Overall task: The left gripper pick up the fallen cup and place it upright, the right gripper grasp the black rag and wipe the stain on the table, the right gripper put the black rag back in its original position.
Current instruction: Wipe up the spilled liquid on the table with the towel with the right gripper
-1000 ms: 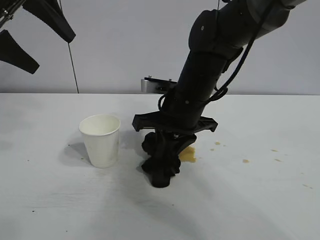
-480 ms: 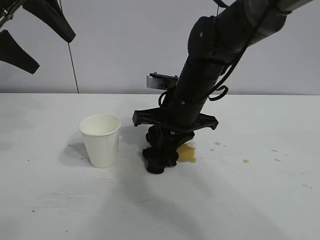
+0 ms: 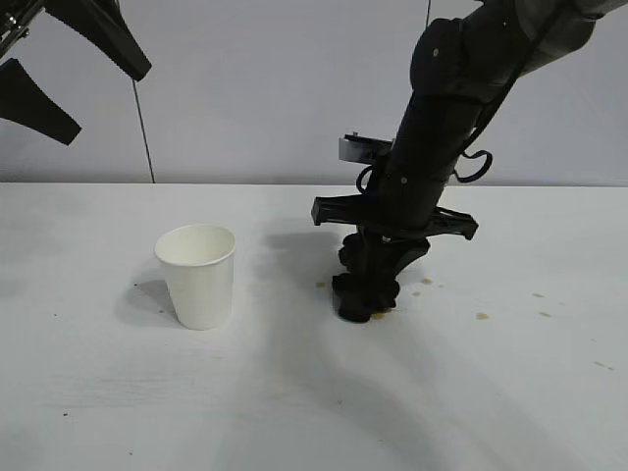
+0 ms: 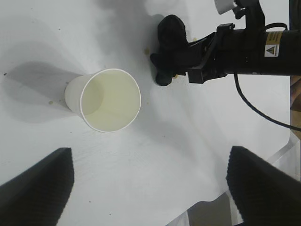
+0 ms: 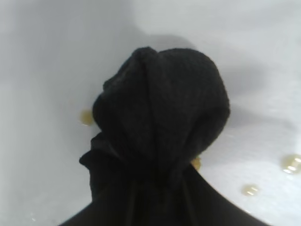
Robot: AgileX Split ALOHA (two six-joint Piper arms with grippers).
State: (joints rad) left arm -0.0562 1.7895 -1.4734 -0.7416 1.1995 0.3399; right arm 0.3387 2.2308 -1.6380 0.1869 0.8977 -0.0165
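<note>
The white cup (image 3: 199, 274) stands upright on the white table (image 3: 118, 392), left of centre; it also shows in the left wrist view (image 4: 106, 100). My left gripper (image 3: 59, 74) is open and empty, raised high at the upper left; its fingertips (image 4: 40, 183) frame the left wrist view. My right gripper (image 3: 371, 285) is shut on the black rag (image 3: 365, 294) and presses it on the table over the stain. The rag takes up the middle of the right wrist view (image 5: 160, 122). Only a sliver of the stain (image 5: 195, 163) shows at the rag's edge, with yellowish droplets (image 3: 428, 283) nearby.
More small droplets (image 3: 481, 316) lie on the table to the right of the rag, and one small spot (image 3: 320, 286) to its left. A grey wall stands behind the table. The table's edge (image 4: 282, 150) shows in the left wrist view.
My right gripper has dragged the rag to the right across the stain; the puddle that showed beside the rag is now covered. The cup and left gripper have not moved.
</note>
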